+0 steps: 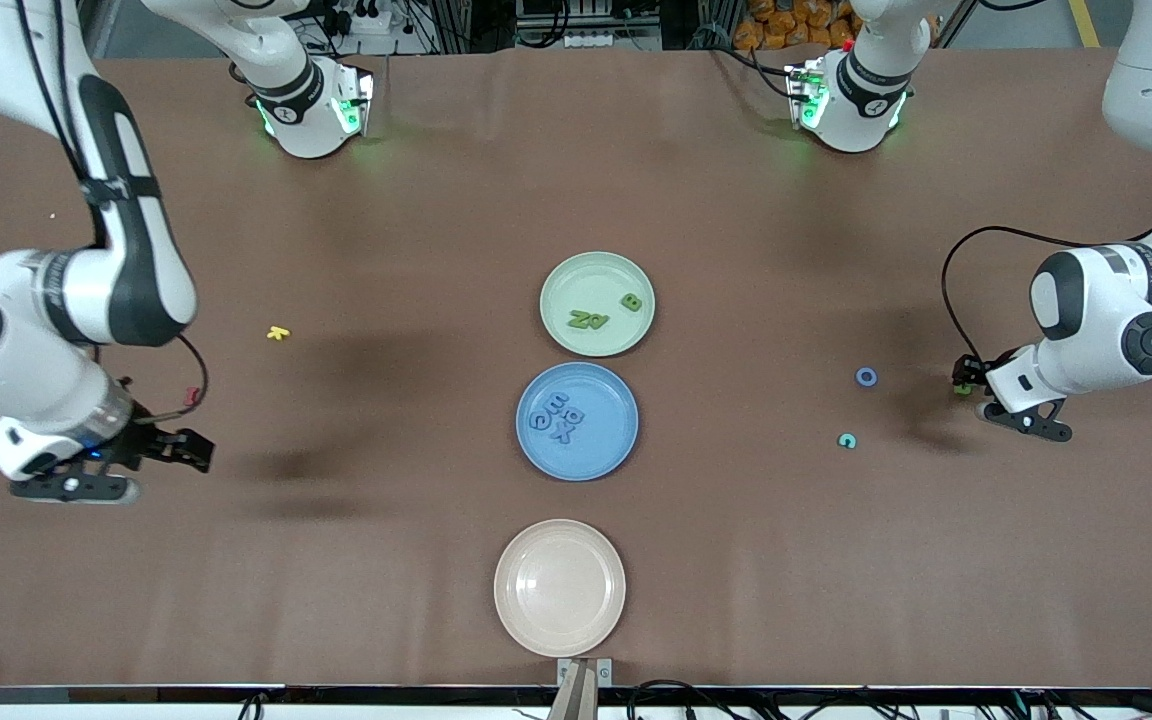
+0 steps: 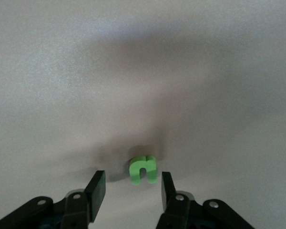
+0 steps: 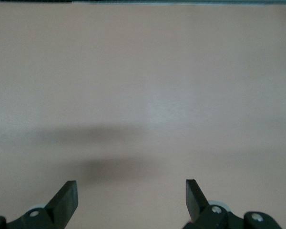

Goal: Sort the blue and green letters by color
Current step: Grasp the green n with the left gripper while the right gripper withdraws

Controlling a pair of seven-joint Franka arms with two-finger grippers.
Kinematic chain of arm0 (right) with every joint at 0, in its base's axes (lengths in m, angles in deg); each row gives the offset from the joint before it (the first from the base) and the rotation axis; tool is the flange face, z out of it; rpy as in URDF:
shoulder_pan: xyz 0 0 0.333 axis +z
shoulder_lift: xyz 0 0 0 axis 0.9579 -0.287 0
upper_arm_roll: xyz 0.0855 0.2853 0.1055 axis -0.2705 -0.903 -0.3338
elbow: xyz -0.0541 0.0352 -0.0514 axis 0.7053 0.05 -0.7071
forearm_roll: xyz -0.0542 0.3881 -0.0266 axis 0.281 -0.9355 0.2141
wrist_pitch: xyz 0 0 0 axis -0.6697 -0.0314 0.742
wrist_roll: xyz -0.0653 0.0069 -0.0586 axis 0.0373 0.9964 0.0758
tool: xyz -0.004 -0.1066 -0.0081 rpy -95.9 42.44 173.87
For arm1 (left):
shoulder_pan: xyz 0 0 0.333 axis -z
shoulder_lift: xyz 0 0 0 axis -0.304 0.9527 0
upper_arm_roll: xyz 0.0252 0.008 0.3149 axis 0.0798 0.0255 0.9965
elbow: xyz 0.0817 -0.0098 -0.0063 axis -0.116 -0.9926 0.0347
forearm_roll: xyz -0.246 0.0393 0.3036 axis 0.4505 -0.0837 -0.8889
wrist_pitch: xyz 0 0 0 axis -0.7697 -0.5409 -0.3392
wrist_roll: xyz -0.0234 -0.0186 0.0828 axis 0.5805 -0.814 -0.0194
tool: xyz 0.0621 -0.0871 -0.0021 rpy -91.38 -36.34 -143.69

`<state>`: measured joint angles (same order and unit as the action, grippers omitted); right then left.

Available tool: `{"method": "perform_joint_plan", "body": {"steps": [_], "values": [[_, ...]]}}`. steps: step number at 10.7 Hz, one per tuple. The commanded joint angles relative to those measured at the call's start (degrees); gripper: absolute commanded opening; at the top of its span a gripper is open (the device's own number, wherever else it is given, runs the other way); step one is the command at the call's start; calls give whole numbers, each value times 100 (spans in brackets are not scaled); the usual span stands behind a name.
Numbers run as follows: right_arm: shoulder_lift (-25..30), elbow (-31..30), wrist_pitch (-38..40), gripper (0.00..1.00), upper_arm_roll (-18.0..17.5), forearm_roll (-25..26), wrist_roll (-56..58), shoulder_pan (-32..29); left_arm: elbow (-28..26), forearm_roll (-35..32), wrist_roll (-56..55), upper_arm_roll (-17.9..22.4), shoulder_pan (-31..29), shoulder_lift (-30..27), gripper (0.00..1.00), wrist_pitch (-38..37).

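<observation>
Left gripper (image 2: pixel 129 191) fingers part-open astride small green foam letter (image 2: pixel 143 170) on bench: centre it, pinch w/o tipping; right gripper (image 3: pixel 131 198) waits, fingers wide.

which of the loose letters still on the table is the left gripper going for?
The green letter between the left gripper's open fingers, at the left arm's end. The blue ring letter and teal letter lie apart, toward the plates.
</observation>
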<state>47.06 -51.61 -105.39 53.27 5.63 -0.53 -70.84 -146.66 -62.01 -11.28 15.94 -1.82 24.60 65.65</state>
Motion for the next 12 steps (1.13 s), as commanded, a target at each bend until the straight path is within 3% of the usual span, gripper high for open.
{"method": "perform_joint_plan", "body": {"steps": [1,3,5,8,9,11,12], "values": [[918,-201,699,100,235,41,182,16,20,140,-311,76,88,30,53,87],[1157,149,1506,100,420,32,173,77,20,140,-435,68,114,39,50,87],[1167,903,2412,100,430,14,147,60,20,140,-435,76,123,82,50,96],[1193,1556,3283,100,448,-38,156,60,29,131,-435,67,123,161,46,254],[1237,1645,3460,100,448,-65,138,60,29,131,-435,76,123,162,34,254],[1377,1760,3479,100,412,-239,138,60,29,78,-418,68,123,162,0,246],[1438,1760,3479,100,447,-493,138,51,29,70,-418,76,149,162,0,245]]}}
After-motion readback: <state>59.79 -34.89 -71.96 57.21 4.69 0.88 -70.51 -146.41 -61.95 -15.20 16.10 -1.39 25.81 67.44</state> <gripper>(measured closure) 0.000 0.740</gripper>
